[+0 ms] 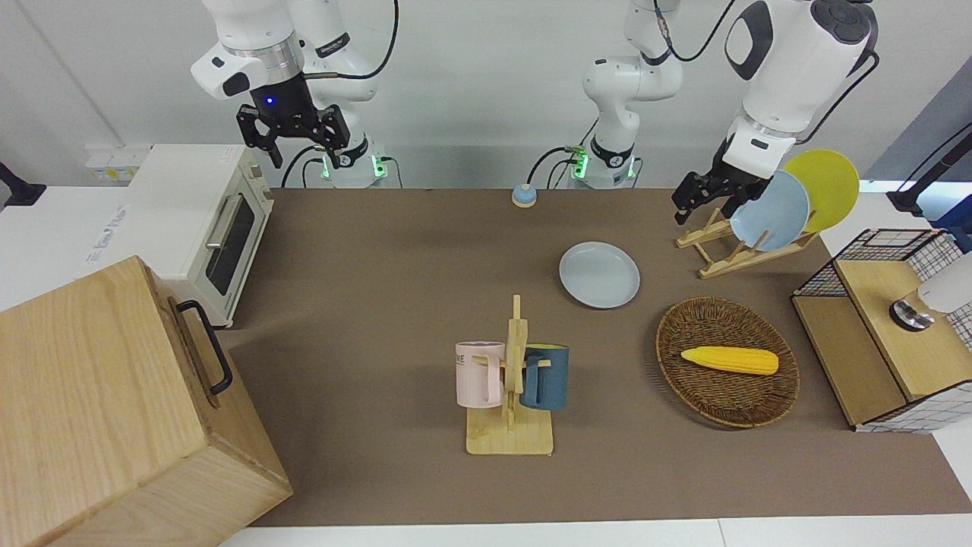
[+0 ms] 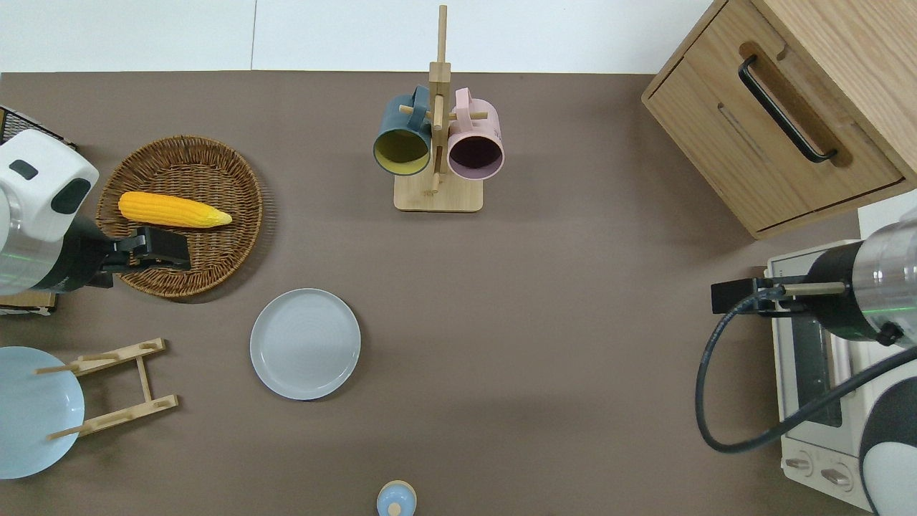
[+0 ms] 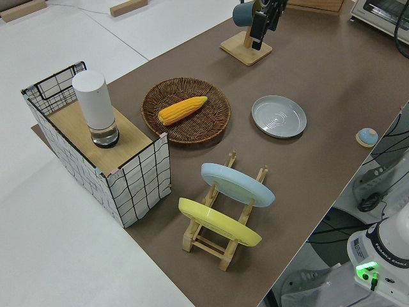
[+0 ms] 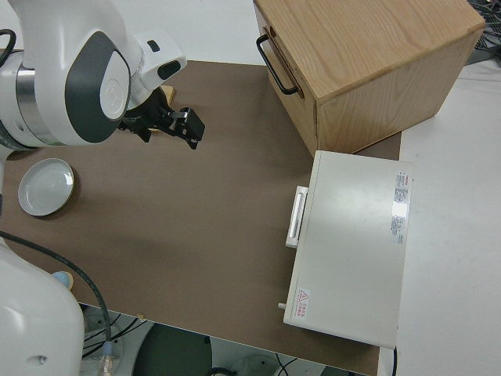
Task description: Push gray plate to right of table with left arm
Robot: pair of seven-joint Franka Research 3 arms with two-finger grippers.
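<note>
The gray plate (image 1: 600,275) (image 2: 305,343) (image 3: 278,116) (image 4: 45,186) lies flat on the brown table (image 1: 380,304) (image 2: 537,322), toward the left arm's end of it. My left gripper (image 1: 706,201) (image 2: 172,249) (image 3: 262,22) hangs in the air over the robot-side edge of a wicker basket, apart from the plate and holding nothing that I can see. The plate sits nearer to the robots than that basket. My right arm is parked with its gripper (image 1: 302,148) (image 4: 188,129) open and empty.
A wicker basket (image 2: 215,265) holds a corn cob (image 2: 172,209). A wooden rack (image 1: 729,254) carries a sky-blue plate (image 1: 771,211) and a yellow plate (image 1: 828,186). Mid-table stands a mug tree (image 1: 512,380). A small blue knob (image 1: 524,195), toaster oven (image 1: 205,220), wooden cabinet (image 1: 99,403) and wire crate (image 1: 881,327) line the edges.
</note>
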